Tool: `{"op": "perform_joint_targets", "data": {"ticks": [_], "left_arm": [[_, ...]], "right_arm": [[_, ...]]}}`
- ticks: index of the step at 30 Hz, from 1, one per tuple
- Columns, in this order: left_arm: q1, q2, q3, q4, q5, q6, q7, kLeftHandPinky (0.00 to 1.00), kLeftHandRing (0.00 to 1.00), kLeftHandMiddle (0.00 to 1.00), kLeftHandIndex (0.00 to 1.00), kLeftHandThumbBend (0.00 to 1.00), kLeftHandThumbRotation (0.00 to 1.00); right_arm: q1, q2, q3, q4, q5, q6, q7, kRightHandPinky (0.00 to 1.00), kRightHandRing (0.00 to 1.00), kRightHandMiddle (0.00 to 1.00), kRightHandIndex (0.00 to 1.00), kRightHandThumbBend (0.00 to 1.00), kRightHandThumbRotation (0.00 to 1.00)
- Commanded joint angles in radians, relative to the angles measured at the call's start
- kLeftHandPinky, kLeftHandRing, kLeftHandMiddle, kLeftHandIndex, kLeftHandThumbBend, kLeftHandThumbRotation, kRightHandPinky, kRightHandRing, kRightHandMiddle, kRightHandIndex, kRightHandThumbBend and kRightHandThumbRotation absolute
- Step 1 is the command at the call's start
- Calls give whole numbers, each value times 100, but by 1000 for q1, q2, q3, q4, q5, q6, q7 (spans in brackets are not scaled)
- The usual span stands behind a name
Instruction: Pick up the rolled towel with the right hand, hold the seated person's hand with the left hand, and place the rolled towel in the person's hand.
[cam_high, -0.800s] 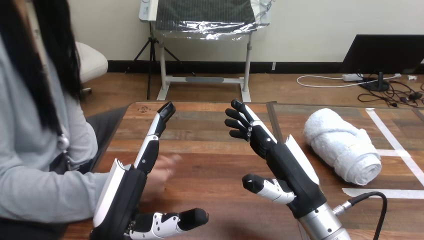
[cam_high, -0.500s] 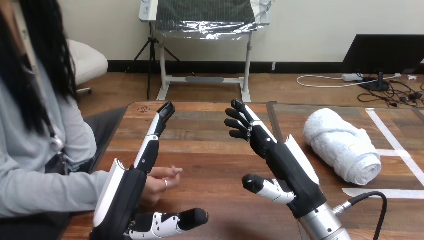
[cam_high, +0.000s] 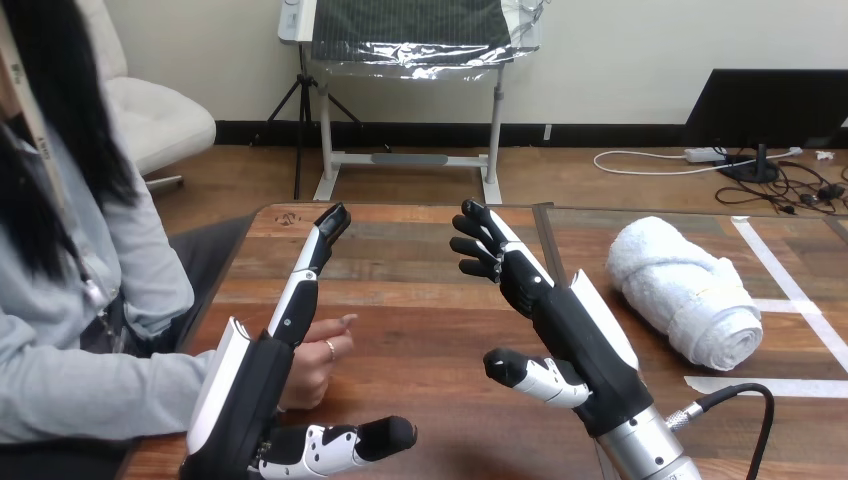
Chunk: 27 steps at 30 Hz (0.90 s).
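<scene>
Lab-like workspace: wooden table (cam_high: 420, 300) marked with white tape (cam_high: 800, 303).

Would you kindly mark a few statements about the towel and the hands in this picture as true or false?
1. The rolled towel lies on the table. True.
2. The right hand grips the rolled towel. False: it is open and apart from the towel, to the towel's left.
3. The left hand has straight fingers. True.
4. The person's hand holds the towel. False: it rests on the table by the left hand, without the towel.
</scene>
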Motion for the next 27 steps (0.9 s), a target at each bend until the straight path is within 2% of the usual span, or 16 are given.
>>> {"op": "perform_joint_targets", "data": {"ticks": [1,19,27], "left_arm": [[-43,-3,18,-13,2,-16,10,99,100,100,100,100,68],[-50,7,5,-11,-35,-6,-12,98,100,100,100,100,67],[-55,4,19,-7,-21,-15,-7,97,100,100,100,100,66]], "right_arm": [[-45,6,-21,-43,10,-21,-8,88,92,96,98,100,83],[-56,10,-21,-38,20,-17,-1,88,92,95,98,100,81],[-62,7,-23,-39,18,-15,-3,89,92,95,98,100,81]]}}
